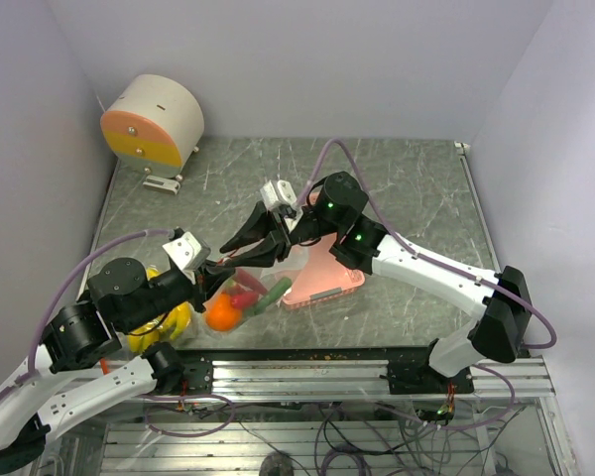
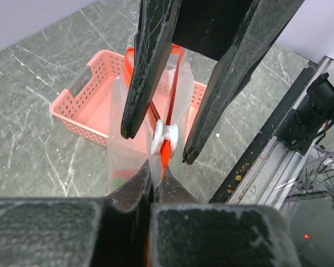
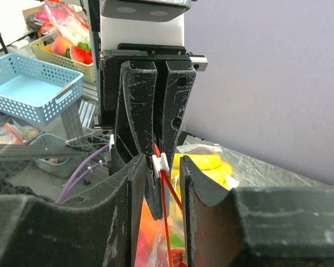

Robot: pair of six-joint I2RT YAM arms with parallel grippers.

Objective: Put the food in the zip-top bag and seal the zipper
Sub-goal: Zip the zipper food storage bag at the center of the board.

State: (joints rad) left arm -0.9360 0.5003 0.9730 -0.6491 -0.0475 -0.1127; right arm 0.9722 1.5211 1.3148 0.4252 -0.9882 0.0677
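The clear zip-top bag (image 1: 250, 294) hangs between both grippers, just left of the pink tray (image 1: 323, 279). Inside it are an orange (image 1: 222, 313), red chili (image 1: 243, 297) and a green-edged piece (image 1: 275, 292). Yellow bananas (image 1: 169, 322) show under the left arm; I cannot tell whether they are in the bag. My left gripper (image 2: 154, 169) is shut on the orange-red zipper (image 2: 166, 157) at one end of the bag's mouth. My right gripper (image 3: 162, 162) straddles the white slider (image 3: 160, 163) on that strip, jaws narrowly apart, not touching it. The right fingers (image 2: 150, 67) hang just above the left ones.
A round white and orange device (image 1: 154, 121) stands at the back left of the table. The metal rail (image 1: 327, 372) runs along the near edge. Off the table, a blue basket (image 3: 33, 92) and other bins of food show in the right wrist view.
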